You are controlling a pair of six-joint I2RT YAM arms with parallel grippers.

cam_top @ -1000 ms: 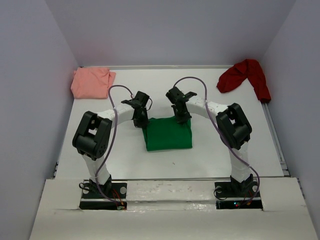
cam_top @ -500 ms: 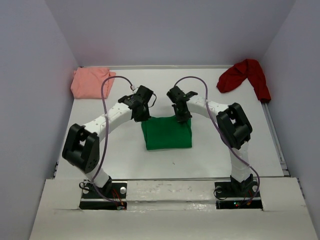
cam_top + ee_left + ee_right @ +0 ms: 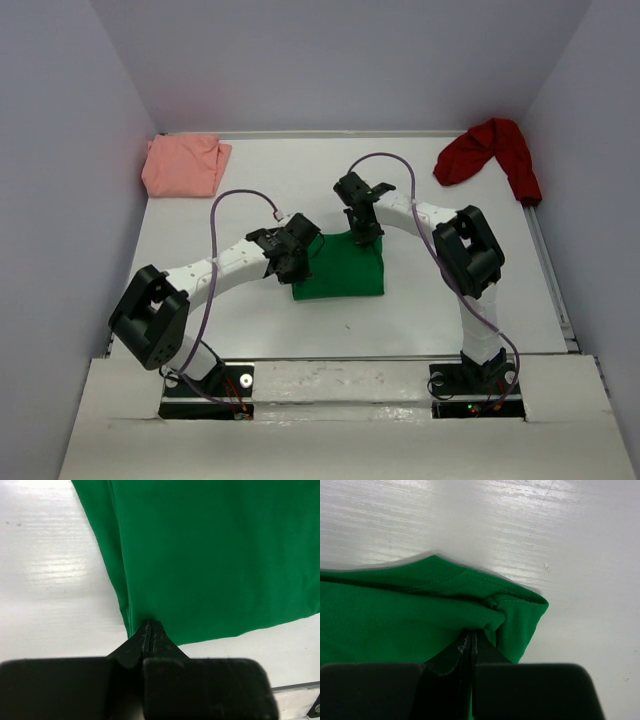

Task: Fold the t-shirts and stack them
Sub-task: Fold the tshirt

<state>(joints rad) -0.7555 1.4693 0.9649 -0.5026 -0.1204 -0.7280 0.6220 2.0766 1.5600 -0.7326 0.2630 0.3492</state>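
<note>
At the green t-shirt [image 3: 345, 270], long axis left-right, left end effector [image 3: 149, 630] and right end effector [image 3: 470, 636] sit closed.

A glossy white table [image 3: 300, 165] bears a folded bright green cloth t-shirt [image 3: 348, 272] between the left gripper [image 3: 293, 268] and right gripper [image 3: 365, 238], a folded salmon-pink t-shirt [image 3: 183, 165] well beyond the left, and a crumpled dark red t-shirt [image 3: 490, 150] well beyond the right.

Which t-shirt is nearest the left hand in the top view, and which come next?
1. Green t-shirt, at the left hand, centre.
2. Salmon-pink t-shirt, far left corner.
3. Dark red t-shirt, far right corner.
</note>
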